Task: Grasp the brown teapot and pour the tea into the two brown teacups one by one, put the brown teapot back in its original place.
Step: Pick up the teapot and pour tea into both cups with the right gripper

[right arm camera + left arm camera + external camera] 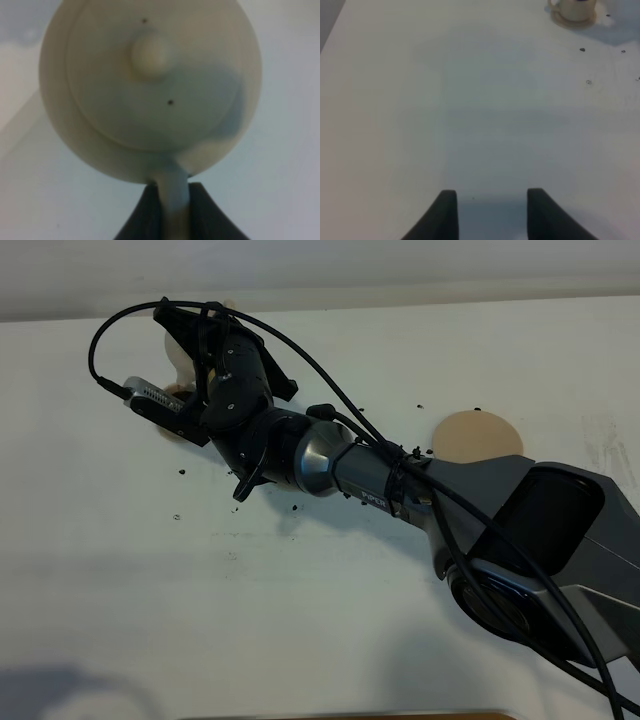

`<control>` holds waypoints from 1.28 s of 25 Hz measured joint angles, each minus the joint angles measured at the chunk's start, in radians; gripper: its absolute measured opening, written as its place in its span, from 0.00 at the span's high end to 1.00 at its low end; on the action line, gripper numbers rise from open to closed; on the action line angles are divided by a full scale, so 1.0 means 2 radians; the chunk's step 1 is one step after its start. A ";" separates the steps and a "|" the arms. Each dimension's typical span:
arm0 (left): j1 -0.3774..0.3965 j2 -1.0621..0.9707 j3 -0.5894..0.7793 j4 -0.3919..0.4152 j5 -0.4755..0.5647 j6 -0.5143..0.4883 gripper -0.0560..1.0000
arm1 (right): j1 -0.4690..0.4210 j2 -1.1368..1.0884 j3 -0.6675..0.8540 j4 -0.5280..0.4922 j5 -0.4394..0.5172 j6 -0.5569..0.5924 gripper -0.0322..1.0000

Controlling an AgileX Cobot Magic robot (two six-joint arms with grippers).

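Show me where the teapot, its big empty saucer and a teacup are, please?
brown teapot [150,85]: right wrist view, on its lid.
original place [478,436]: exterior high view, bare middle of the saucer.
teacup [575,9]: left wrist view, on its side wall.

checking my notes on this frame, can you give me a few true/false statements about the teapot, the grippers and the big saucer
1. The right gripper is shut on the brown teapot by its handle. True.
2. The teapot's lid is off. False: the knobbed lid sits on it.
3. The left gripper holds a teacup. False: it is open and empty; a teacup stands far from it.
4. The large saucer is bare. True.
5. The table is spotless. False: dark specks are scattered on it.
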 joint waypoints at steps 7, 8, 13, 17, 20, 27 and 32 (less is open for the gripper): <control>0.000 0.000 0.000 0.000 0.000 0.000 0.65 | 0.000 0.000 0.000 0.005 0.000 0.025 0.87; 0.000 0.000 0.000 0.000 0.000 0.000 0.65 | 0.000 0.000 0.000 0.010 0.001 0.027 0.87; 0.000 0.000 0.000 0.000 0.000 0.000 0.65 | 0.000 0.000 0.000 0.050 0.010 0.037 0.87; 0.000 0.000 0.000 0.000 0.000 0.000 0.65 | 0.000 0.000 0.000 0.075 0.015 0.054 0.87; 0.000 0.000 0.000 0.000 0.000 0.000 0.65 | 0.000 0.000 0.000 0.090 0.024 0.083 0.87; 0.000 0.000 0.000 0.000 0.000 0.000 0.65 | -0.002 -0.022 0.001 0.144 0.036 0.144 0.87; 0.000 0.000 0.000 0.000 0.000 0.000 0.65 | -0.013 -0.051 -0.012 0.265 0.047 0.159 0.87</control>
